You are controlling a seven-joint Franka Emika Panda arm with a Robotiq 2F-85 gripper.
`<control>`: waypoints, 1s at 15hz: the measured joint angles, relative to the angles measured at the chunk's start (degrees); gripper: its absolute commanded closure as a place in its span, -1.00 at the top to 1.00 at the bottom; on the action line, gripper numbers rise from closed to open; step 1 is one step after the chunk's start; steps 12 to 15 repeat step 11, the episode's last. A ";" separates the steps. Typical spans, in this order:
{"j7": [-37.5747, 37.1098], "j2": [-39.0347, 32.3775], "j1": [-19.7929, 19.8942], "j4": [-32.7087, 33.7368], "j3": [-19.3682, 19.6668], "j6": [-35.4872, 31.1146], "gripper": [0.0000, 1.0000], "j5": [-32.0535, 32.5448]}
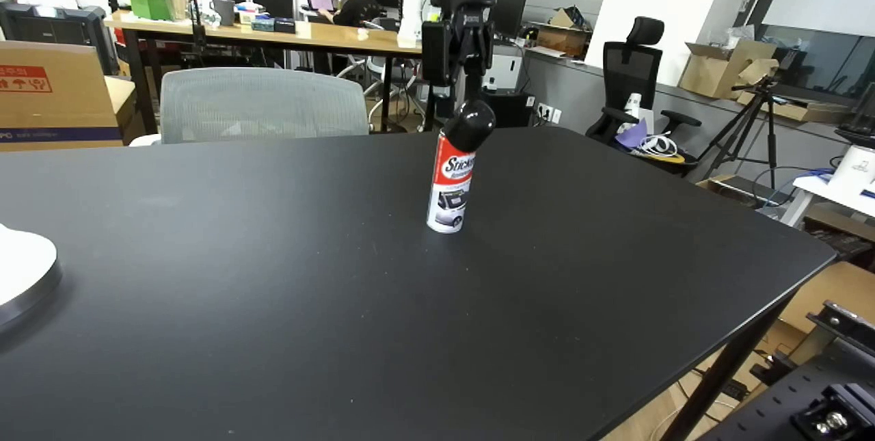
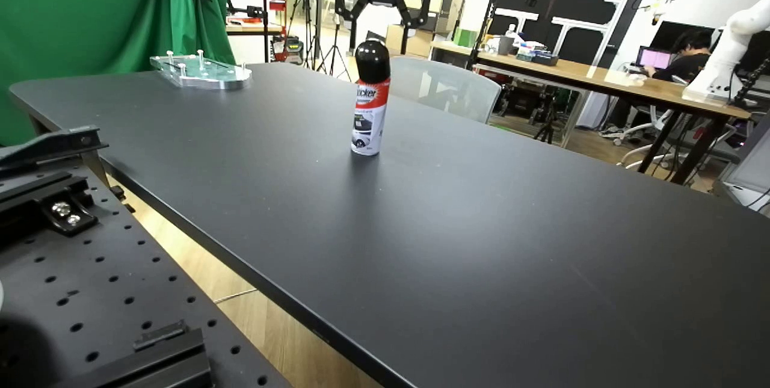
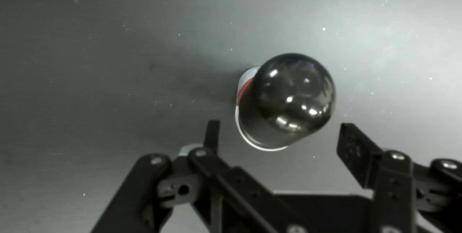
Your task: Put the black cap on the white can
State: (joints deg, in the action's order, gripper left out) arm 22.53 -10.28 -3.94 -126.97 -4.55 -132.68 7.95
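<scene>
Hovering with claw (image 3: 279, 128) parted, gripping nothing, at wrist-view 6 o'clock from the black cap (image 3: 292, 92), leaning atop the white can (image 1: 449, 191); probably needing to straighten it gently before pressing down.

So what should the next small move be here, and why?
I'd probably ease the open hand around the black cap, ready to straighten it: in exterior view 1 the cap appears tilted on the white can, and the wrist view shows the hand holding nothing.
</scene>
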 measured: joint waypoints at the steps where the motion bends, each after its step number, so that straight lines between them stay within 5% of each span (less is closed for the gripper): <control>1: 0.02 -0.01 0.00 0.00 -0.09 0.00 1.00 0.03; 15: -0.43 0.47 -0.03 0.52 -0.17 0.92 1.00 2.19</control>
